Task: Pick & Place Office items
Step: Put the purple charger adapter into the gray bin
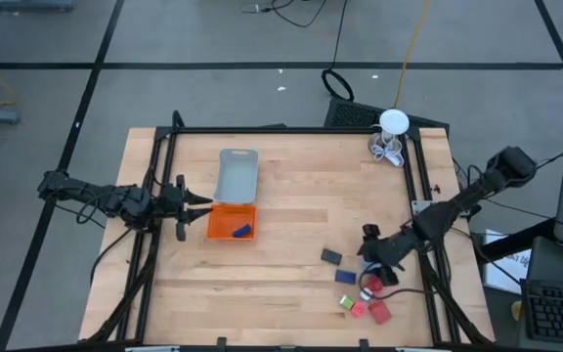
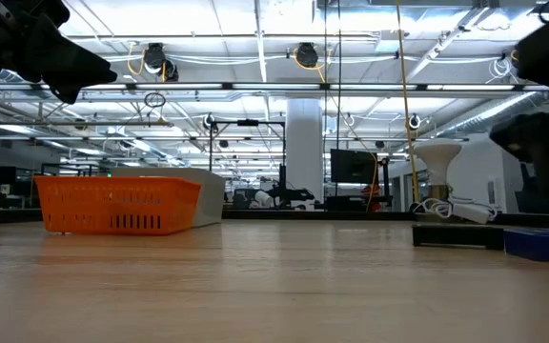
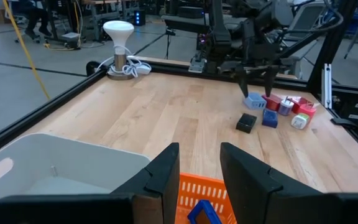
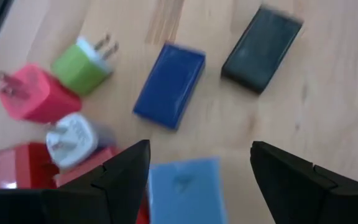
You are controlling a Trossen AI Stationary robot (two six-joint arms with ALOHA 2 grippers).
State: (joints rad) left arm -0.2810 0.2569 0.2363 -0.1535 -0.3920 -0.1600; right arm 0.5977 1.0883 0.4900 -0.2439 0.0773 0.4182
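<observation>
My right gripper (image 1: 371,256) (image 4: 199,149) is open and hovers over the cluster of office items near the table's right near corner. A light blue block (image 4: 184,186) lies on the table between its fingers, untouched. Around it lie a dark blue block (image 4: 169,84), a black block (image 4: 261,46), a green plug (image 4: 82,65), a pink plug (image 4: 33,93) and a white plug (image 4: 73,137). My left gripper (image 1: 195,205) (image 3: 199,149) is open, level, at the left edge of the orange tray (image 1: 221,227). One blue item (image 1: 242,231) (image 3: 204,211) lies in that tray.
A grey tray (image 1: 238,176) (image 3: 42,168) stands end to end with the orange tray, on its far side. A white round thing with wire loops (image 1: 391,137) (image 3: 119,50) stands at the far right corner. A black rail (image 1: 291,130) frames the table. Bare wood spans the middle.
</observation>
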